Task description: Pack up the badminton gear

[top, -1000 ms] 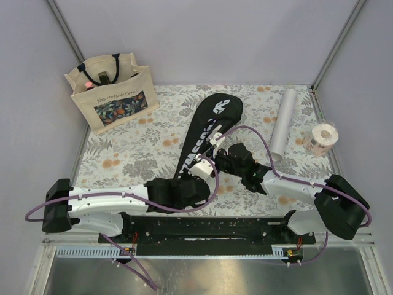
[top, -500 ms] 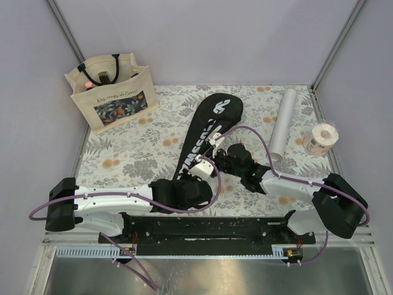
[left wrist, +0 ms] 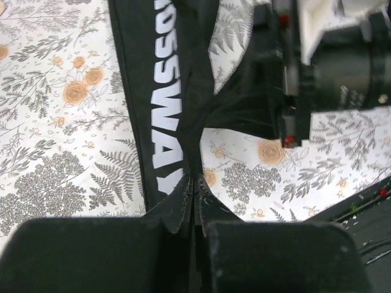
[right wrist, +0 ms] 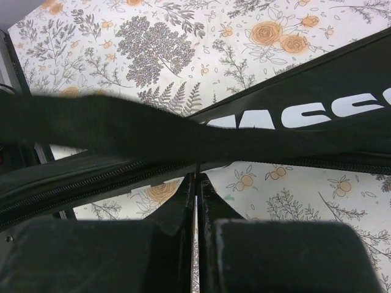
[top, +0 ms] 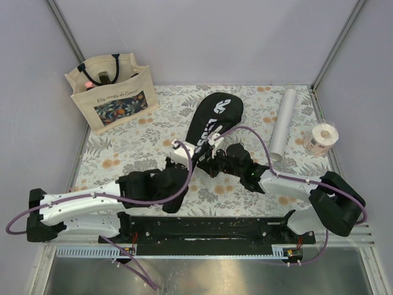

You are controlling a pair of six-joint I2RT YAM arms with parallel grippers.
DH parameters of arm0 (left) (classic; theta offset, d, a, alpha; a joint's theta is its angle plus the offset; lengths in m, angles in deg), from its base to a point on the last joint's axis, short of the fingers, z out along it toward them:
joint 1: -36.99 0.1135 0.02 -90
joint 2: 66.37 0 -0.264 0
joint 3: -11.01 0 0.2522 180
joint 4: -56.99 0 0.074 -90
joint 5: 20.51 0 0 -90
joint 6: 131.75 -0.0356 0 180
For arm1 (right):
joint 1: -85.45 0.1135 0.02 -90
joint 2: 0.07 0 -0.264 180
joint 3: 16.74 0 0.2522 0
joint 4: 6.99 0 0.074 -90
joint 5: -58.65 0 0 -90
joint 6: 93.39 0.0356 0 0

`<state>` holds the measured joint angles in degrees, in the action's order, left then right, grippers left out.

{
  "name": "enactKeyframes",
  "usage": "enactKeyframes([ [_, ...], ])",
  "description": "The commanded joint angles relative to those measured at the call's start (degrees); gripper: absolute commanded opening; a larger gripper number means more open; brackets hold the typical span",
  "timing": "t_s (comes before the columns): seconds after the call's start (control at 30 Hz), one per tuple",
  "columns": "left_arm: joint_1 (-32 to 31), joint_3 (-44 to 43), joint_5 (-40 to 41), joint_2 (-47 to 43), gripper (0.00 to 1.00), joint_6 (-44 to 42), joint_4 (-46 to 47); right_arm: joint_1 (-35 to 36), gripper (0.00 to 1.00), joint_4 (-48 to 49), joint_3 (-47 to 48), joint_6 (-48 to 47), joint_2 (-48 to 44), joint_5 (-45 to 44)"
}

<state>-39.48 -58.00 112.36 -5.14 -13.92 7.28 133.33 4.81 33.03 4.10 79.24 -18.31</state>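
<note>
The black racket cover (top: 215, 117) lettered "CROSSWAY" lies slantwise mid-table. My left gripper (top: 190, 156) is shut, pinching a fold of the cover's edge; in the left wrist view its jaws (left wrist: 194, 180) close on black fabric just below the lettering (left wrist: 168, 91). My right gripper (top: 209, 165) is shut too, right beside the left one. In the right wrist view its jaws (right wrist: 195, 178) close at the cover's zipper edge (right wrist: 91, 182), under a black band of fabric (right wrist: 183, 131). The white tube (top: 282, 121) lies at the right. No racket shows.
A beige floral tote bag (top: 112, 92) stands at the back left. A pale tape roll (top: 323, 136) sits by the right wall. The table has a floral cloth (top: 129, 153). A black rail (top: 202, 230) runs along the near edge.
My left arm has swung left and its gripper has moved up and left, drawing the cover's narrow end with it. The right gripper has stayed in place.
</note>
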Motion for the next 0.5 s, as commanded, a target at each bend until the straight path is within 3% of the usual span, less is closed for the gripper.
enactKeyframes([
  [0.0,7.10,-0.66,-7.09,-4.71,0.00,-0.50,1.58,-0.42,0.00,5.20,2.58,-0.98,-0.91,1.11],
  [0.13,20.10,2.68,-15.69,-6.12,0.00,1.95,0.09,-0.33,0.00,5.90,1.96,-0.37,-2.40,2.17],
  [0.2,23.71,3.65,-19.47,-5.86,0.08,3.19,-0.53,-0.42,0.00,6.17,2.05,0.25,-3.19,2.87],
  [0.3,25.22,3.92,-24.66,-4.81,0.37,4.68,-1.58,-0.42,0.00,6.26,3.10,1.04,-3.63,3.57],
  [0.47,25.14,2.42,-24.68,-5.58,0.47,9.60,-10.97,-1.20,0.00,3.62,5.56,2.44,-4.25,3.05],
])
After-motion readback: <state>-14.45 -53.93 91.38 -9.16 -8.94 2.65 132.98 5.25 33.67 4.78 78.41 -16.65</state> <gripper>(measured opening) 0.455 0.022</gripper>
